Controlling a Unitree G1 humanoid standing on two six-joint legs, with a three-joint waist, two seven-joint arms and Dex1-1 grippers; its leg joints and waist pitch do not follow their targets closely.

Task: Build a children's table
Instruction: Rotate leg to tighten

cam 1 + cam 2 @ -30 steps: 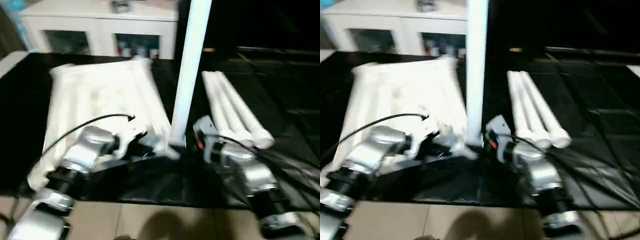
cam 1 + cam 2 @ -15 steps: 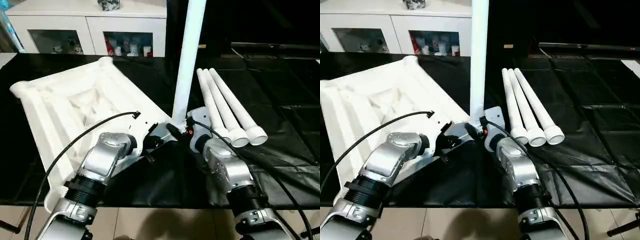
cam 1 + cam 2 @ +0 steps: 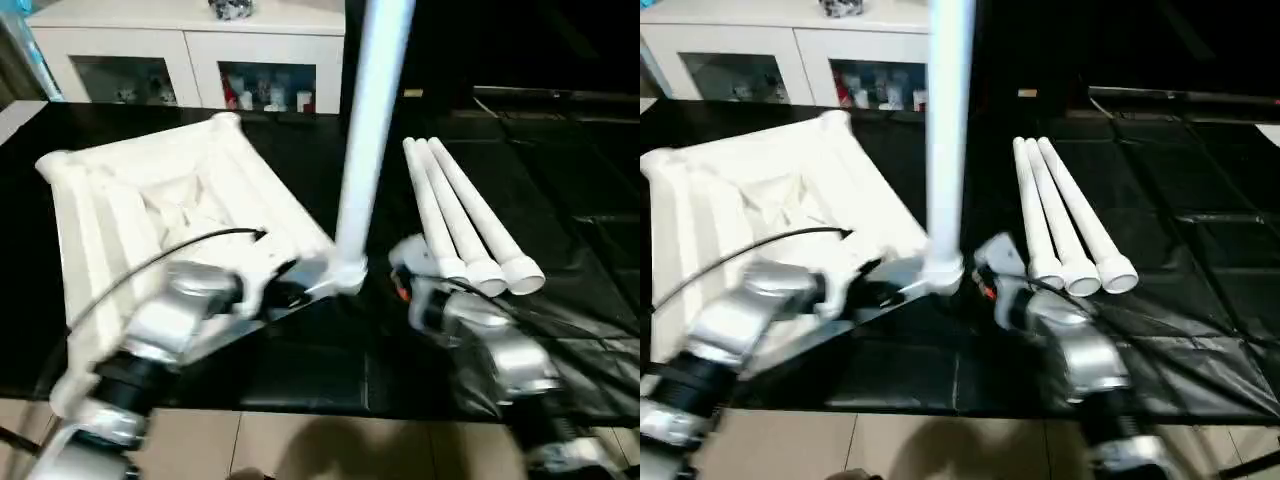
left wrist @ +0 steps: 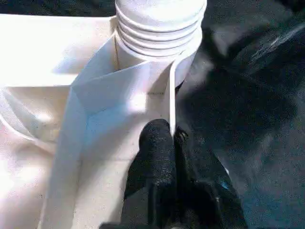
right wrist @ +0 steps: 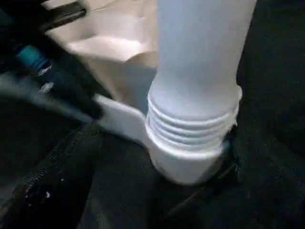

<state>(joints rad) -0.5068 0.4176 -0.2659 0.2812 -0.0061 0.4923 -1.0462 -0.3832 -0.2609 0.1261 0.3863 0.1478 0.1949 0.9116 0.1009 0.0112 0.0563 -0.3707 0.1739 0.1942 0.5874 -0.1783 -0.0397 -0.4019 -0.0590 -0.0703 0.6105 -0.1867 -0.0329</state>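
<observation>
At the tabletop's [image 3: 160, 210] near corner, a leg [image 3: 365, 150] stands upright in its socket. Left claw [image 4: 164, 157] pinches the tabletop's rib; right claw is open.

A long white tapered plastic tube leg [image 5: 200, 52] stands upright in the round white corner socket [image 5: 183, 160] of the white plastic tabletop [image 5: 119, 52] — its ridged, threaded end [image 5: 190, 126] sits just above the socket's rim. The tabletop's pale ribbed underside runs back from the socket. Socket and tabletop rest on the black sheet [image 5: 95, 191] spread over the counter. Beside the tabletop's edge reaches a blurred dark gripper [image 5: 57, 81] with a blue-green cable fitting — its fingers too smeared to read.
</observation>
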